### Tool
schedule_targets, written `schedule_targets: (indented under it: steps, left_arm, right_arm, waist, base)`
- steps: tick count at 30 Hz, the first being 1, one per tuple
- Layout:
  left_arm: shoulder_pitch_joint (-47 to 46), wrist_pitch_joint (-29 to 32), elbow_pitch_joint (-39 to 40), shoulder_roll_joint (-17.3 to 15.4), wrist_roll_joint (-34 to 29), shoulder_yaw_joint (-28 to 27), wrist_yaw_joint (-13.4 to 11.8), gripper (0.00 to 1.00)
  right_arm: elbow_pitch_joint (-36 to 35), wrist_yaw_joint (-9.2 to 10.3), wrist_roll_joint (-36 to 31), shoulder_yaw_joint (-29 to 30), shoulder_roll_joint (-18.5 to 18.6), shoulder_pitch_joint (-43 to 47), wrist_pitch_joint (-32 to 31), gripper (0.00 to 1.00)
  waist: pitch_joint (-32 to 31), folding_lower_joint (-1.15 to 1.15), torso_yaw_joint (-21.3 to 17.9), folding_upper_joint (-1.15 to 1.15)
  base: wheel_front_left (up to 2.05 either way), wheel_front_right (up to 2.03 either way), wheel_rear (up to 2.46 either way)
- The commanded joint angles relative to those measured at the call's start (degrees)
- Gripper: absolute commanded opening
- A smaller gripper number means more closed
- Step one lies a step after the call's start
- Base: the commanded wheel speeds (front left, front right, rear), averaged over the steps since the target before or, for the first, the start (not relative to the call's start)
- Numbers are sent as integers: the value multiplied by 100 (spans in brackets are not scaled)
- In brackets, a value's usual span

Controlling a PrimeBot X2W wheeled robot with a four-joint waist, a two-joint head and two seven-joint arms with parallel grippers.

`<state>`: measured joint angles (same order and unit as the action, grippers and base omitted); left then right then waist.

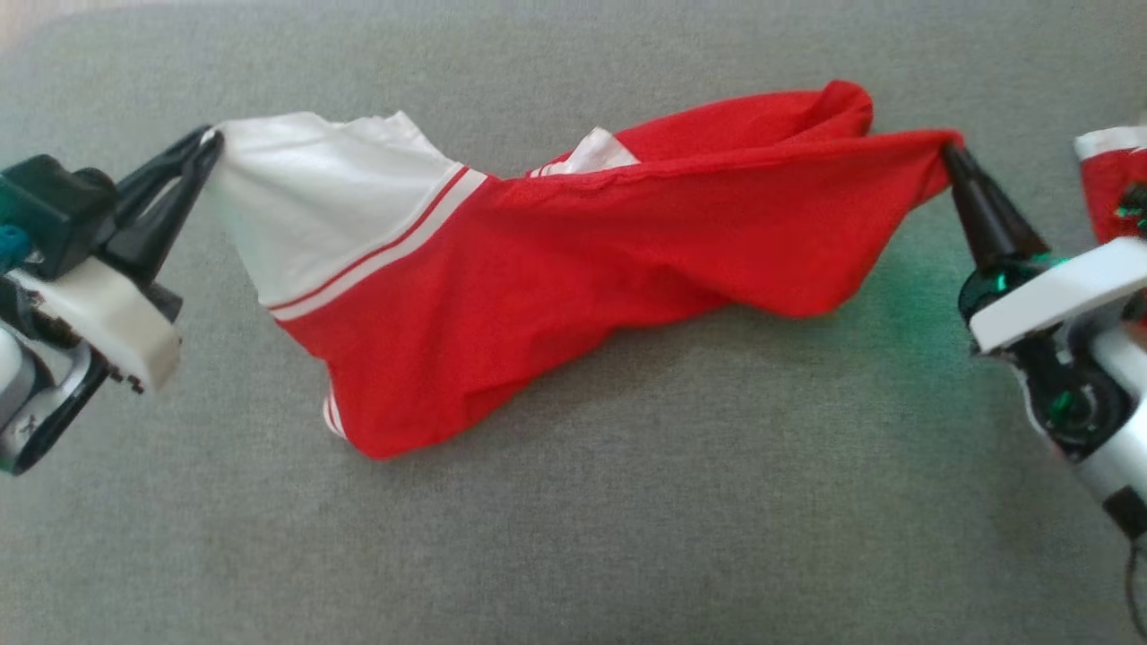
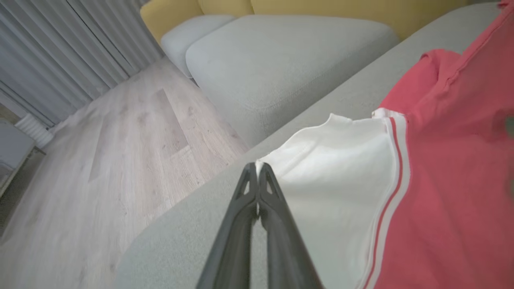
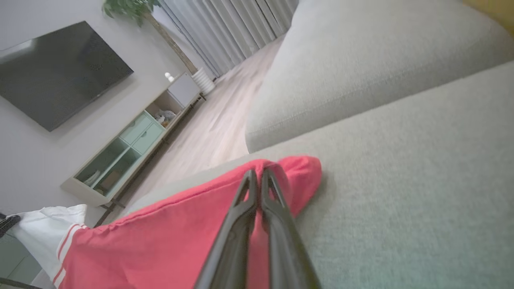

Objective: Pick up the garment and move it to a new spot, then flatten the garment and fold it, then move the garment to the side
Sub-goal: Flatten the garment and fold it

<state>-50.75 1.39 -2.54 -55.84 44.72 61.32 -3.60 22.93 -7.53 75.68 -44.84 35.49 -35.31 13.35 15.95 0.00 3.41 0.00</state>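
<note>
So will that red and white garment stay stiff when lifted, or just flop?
Probably flop: the garment sags in folds between the left gripper and right gripper, each pinching one end. Likely light, since small pinches seem to hold it. Its thin cloth would likely drag, not roll, on the grey cushion.

The left gripper (image 1: 211,141) has two long, matt black fingers (image 2: 235,228), slim and tapering, each with a triangular cut-out near its tip. They spring from a white block (image 1: 107,327) with rounded corners and small dark studs (image 1: 125,381) along its lower edge; a black boxy module (image 1: 49,210) with a teal patch sits beside it, over a silver-grey wrist (image 1: 36,421) ringed in black. The right gripper (image 1: 952,154) narrows to a glossy black cone, backed by a flat white plate (image 1: 1057,291), green-lit dark joint parts, a silvery forearm (image 1: 1116,466) with a black band and a thin dark cable (image 1: 1136,582)
</note>
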Motion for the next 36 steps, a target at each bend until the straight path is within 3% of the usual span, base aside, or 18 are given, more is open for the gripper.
schedule_targets:
  steps: [1,9,16,21,26,33,36]
  left_arm:
    - [-306,-117,82,-295,-63,-403,-61,0]
    - [-860,-839,392,-522,-527,-866,-246,0]
    - [-1254,-712,749,-835,-86,-1388,-340,0]
    - [-1552,-602,1015,-911,72,-1619,-312,0]
    - [-2190,-334,959,-740,67,-1791,-136,0]
    - [-2916,-56,69,-46,-179,-1584,248,0]
    - [-3305,-148,-381,247,-795,-1328,382,0]
  right_arm:
    - [-223,4,-85,43,235,-125,110,0]
    - [-1188,4,-490,592,1047,-498,161,0]
    - [-1683,4,-1016,1151,1615,-945,163,0]
    - [-1863,4,-1180,1470,1674,-1240,156,0]
    - [-1792,4,-1511,1664,1597,-1702,-167,0]
    - [-1261,4,-1812,1396,1128,-2316,-554,0]
    - [-938,4,-2006,1304,914,-2610,-496,0]
  waist:
    - [-101,0,-67,0]
    - [-599,0,-334,0]
    - [-877,0,-670,0]
    - [-983,0,-796,0]
    - [-953,0,-859,0]
    - [-306,0,-673,0]
    - [85,0,-548,0]
  base:
    - [0,0,0]
    - [0,0,0]
    - [0,0,0]
    - [0,0,0]
    - [0,0,0]
    - [0,0,0]
    - [0,0,0]
